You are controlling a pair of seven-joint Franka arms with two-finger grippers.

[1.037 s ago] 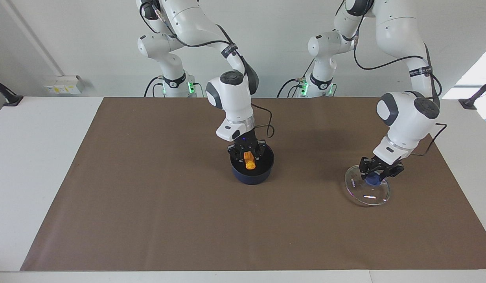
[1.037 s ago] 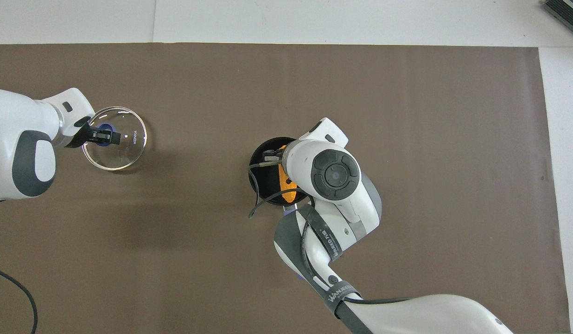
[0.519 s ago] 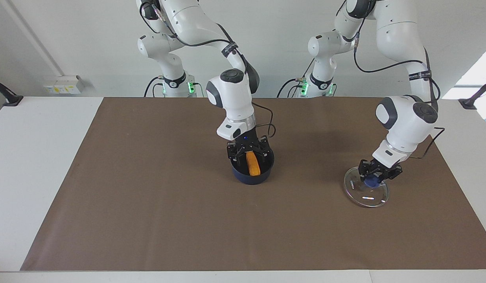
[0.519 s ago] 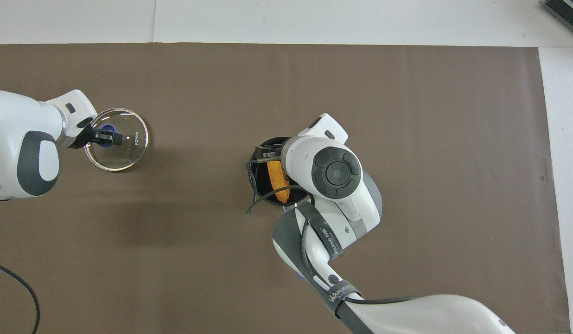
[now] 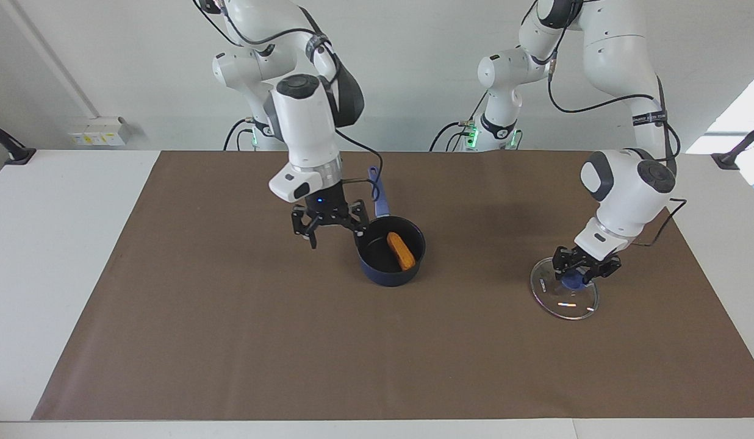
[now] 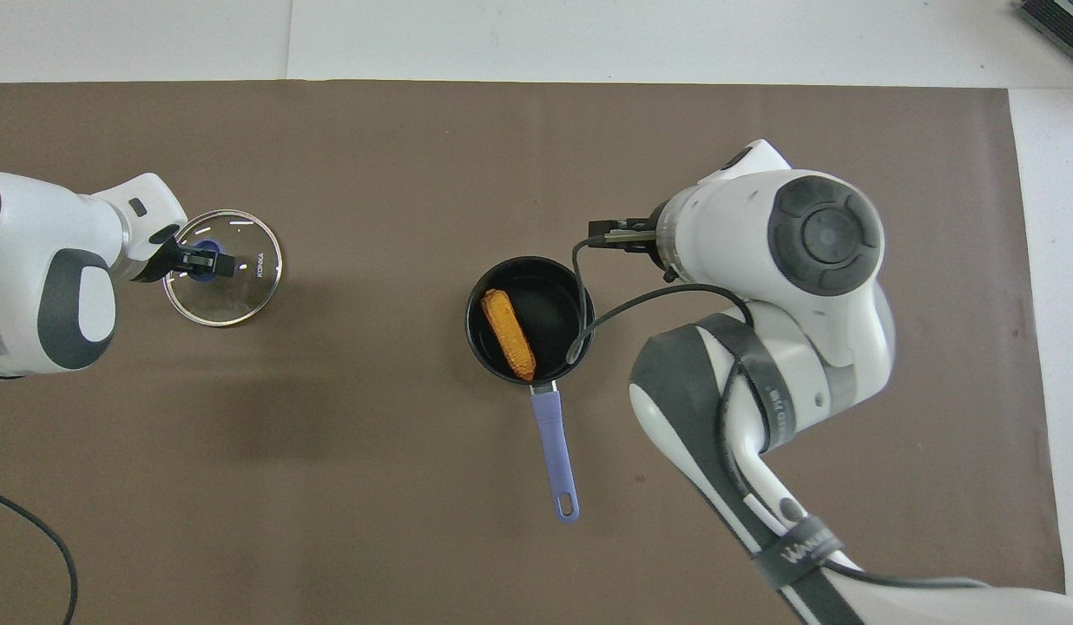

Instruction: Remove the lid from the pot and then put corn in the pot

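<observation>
- With the corn cob (image 5: 401, 250) lying in the saucepan (image 5: 391, 258), I judge both steps done.
- My right gripper (image 5: 327, 226) hangs beside it over the mat, jaws spread, empty.
- My left gripper (image 5: 579, 271) pinches the glass lid (image 5: 563, 296)'s knob at the left arm's end; next I release it.

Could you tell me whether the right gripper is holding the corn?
No, the corn lies inside the pot, while the right gripper hangs open and empty beside it.

A big brown mat (image 5: 243, 341) covers most of the white table (image 5: 60, 244). A small white box (image 5: 99, 130) with yellow labels sits on the wall. Two black stands (image 5: 8, 149) sit at the table's corners nearest the robots.
</observation>
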